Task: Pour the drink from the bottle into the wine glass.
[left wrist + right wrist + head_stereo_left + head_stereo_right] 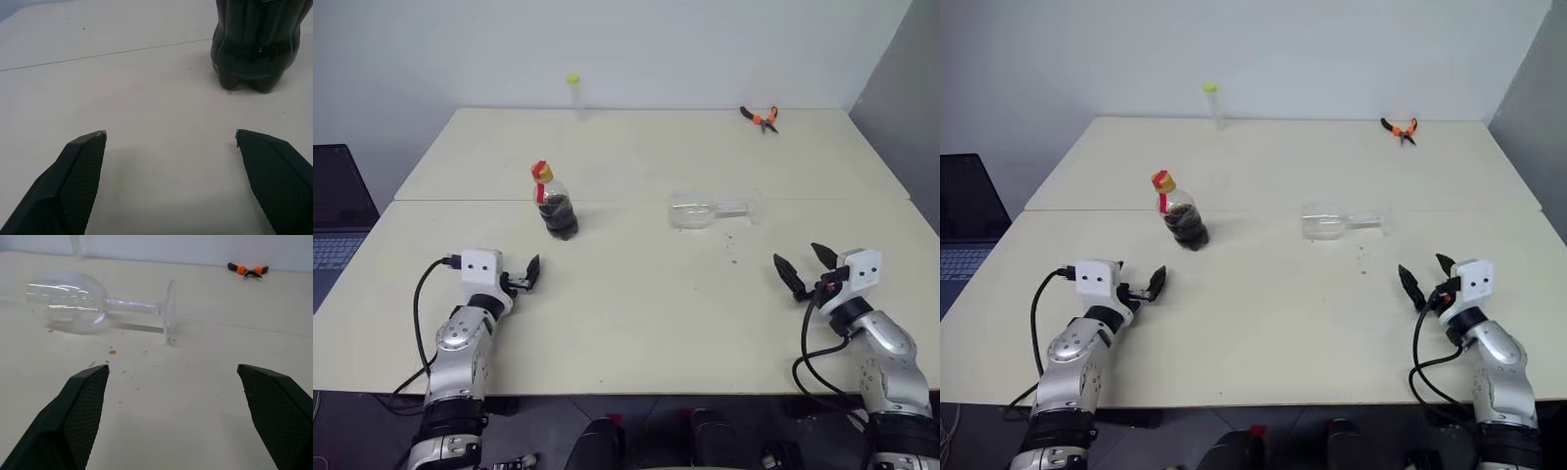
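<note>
Glass: wine glass point(98, 303) lies on its side on the bench point(636, 323), ahead of the right fingers point(274, 416) and well apart from them, bowl toward the bottle, foot away from it. It must be stood up before any pour; pouring now would only wet the bench.
Roll risk: a push on the rounded bowl could send the glass rolling away from the right gripper point(806, 266); the thin stem looks fragile under a hard pinch.
Bottle: bottle point(554, 203) stands upright just ahead of the left gripper point(532, 273), slightly to its inner side, yellow cap on, drink point(254, 44) filling the lower body.
Tip risk: its body is bulbous and its base narrow, so an off-centre approach by the left fingers point(73, 181) may knock it over.
Cap: apparently still fitted; tilting without removing it gives no flow.
Fingers: both pairs stand wide apart and hold nothing.
Spots: small brown drops on the bench near the glass bowl may make the surface slippery.
</note>
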### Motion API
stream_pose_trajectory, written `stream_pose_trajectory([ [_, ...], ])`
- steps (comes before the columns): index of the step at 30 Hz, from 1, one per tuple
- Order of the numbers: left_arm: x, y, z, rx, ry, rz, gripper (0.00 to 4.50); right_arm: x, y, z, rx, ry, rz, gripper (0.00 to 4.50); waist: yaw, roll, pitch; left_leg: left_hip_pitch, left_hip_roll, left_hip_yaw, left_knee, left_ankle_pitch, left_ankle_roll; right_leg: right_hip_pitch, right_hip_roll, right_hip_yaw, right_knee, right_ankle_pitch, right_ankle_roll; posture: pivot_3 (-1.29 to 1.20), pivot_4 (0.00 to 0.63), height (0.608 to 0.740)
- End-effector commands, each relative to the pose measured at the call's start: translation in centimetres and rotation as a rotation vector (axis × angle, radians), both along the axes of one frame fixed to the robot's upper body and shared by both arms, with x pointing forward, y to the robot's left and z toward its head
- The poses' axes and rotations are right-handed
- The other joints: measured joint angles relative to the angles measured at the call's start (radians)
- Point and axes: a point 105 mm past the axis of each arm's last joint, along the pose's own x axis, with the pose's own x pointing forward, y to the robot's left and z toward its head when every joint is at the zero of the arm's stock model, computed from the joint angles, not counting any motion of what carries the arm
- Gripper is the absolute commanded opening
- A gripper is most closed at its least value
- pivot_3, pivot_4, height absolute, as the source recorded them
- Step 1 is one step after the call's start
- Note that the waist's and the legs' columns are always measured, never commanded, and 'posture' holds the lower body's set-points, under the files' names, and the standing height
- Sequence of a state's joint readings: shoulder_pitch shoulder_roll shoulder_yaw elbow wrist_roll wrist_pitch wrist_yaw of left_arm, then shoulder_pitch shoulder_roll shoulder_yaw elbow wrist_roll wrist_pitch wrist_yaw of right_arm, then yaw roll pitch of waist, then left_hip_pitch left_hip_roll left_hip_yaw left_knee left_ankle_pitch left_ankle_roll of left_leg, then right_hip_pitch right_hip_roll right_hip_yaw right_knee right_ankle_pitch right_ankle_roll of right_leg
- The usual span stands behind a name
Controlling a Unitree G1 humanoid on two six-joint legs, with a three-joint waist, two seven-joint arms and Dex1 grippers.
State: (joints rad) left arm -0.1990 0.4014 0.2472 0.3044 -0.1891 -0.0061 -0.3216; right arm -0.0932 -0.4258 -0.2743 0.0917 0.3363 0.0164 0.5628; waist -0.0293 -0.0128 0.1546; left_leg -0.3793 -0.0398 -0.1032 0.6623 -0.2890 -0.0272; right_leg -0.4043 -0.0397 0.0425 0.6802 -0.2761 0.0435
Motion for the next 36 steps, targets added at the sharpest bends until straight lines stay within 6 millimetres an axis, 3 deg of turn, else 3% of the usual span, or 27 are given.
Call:
stream_pose_trajectory([
  [1, 0.0, -0.1, 1.4, 0.061, -0.063, -0.019, 4.47, 0.0, -0.6, 1.6, -0.011, -0.053, -0.009, 4.50, 0.000, 0.000, 0.000, 0.000, 0.000, 0.000, 0.000, 0.000, 0.000, 0.000, 0.000, 0.000, 0.000, 0.000, 0.000, 0.00, 0.150, 0.740],
  [9, -0.5, -0.4, 1.0, 0.143, -0.056, -0.054, 4.47, -0.7, 0.4, 1.7, -0.035, -0.049, 0.049, 4.50, 0.000, 0.000, 0.000, 0.000, 0.000, 0.000, 0.000, 0.000, 0.000, 0.000, 0.000, 0.000, 0.000, 0.000, 0.000, 0.00, 0.150, 0.740],
  [16, -1.5, -1.6, 1.9, 0.055, -0.101, -0.207, 4.47, -4.3, 7.4, 3.2, -0.141, 0.010, 0.472, 4.50, 0.000, 0.000, 0.000, 0.000, 0.001, -0.001, 0.000, 0.000, 0.000, 0.000, -0.001, -0.001, 0.000, 0.000, 0.000, 0.00, 0.150, 0.740],
  [21, -0.5, -2.8, 3.3, 0.016, -0.129, -0.282, 4.47, -6.2, 11.0, 5.1, -0.139, 0.052, 0.706, 4.50, 0.001, -0.002, 0.001, -0.001, 0.000, -0.003, 0.001, 0.000, 0.000, 0.001, -0.001, -0.002, -0.001, 0.000, 0.000, 0.00, 0.150, 0.740],
  [26, 0.6, -3.5, 4.5, 0.015, -0.147, -0.297, 4.47, -6.4, 12.3, 6.6, -0.076, 0.056, 0.770, 4.50, 0.003, -0.003, 0.002, -0.001, 0.000, -0.003, 0.001, 0.000, 0.000, 0.001, -0.001, -0.003, -0.001, 0.000, 0.000, 0.00, 0.150, 0.740],
  [36, 3.1, -4.1, 5.2, -0.027, -0.135, -0.266, 4.47, -6.0, 11.8, 6.1, -0.043, 0.052, 0.746, 4.50, 0.004, -0.004, 0.003, -0.001, 0.000, -0.003, 0.001, 0.000, 0.000, 0.000, -0.001, -0.003, -0.001, 0.000, 0.000, 0.00, 0.150, 0.740],
])
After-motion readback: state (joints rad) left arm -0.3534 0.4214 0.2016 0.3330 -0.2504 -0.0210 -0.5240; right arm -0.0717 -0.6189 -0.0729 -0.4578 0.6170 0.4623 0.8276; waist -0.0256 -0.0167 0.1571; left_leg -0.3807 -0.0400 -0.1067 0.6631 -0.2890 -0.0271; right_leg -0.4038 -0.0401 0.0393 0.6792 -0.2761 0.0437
